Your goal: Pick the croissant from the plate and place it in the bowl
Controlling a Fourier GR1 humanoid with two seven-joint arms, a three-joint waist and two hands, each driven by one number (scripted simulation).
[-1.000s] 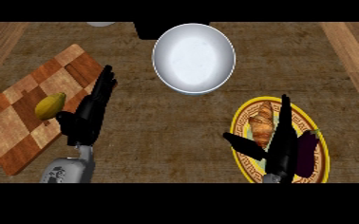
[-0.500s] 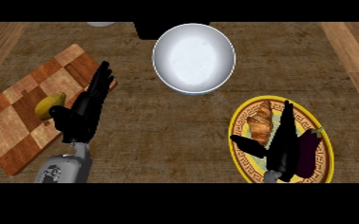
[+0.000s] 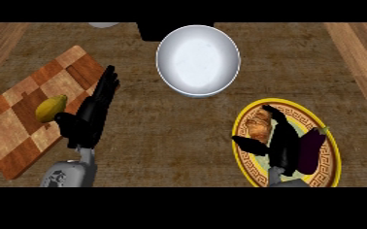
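Observation:
The brown croissant point(image 3: 257, 126) lies on the left part of a yellow patterned plate point(image 3: 246, 164) at the lower right. My right hand point(image 3: 284, 145) is at the croissant on that plate, its fingers curling around it. Its fingers point(image 3: 275, 121) reach along the croissant's right side, partly covering it. The thumb point(image 3: 249, 144) is spread out just below the croissant. A white bowl point(image 3: 198, 60) stands empty at the upper middle, well apart from the plate. My left hand point(image 3: 87, 119) rests open at the left, by the right edge of a cutting board.
A dark purple eggplant point(image 3: 312, 148) lies on the plate's right side, next to my right hand. A checkered wooden cutting board point(image 3: 28, 126) at the left carries a yellow fruit point(image 3: 51, 108). A dark block point(image 3: 152, 31) stands behind the bowl.
The right hand's fingers have swung left and come down onto the croissant's side. The left hand has barely moved.

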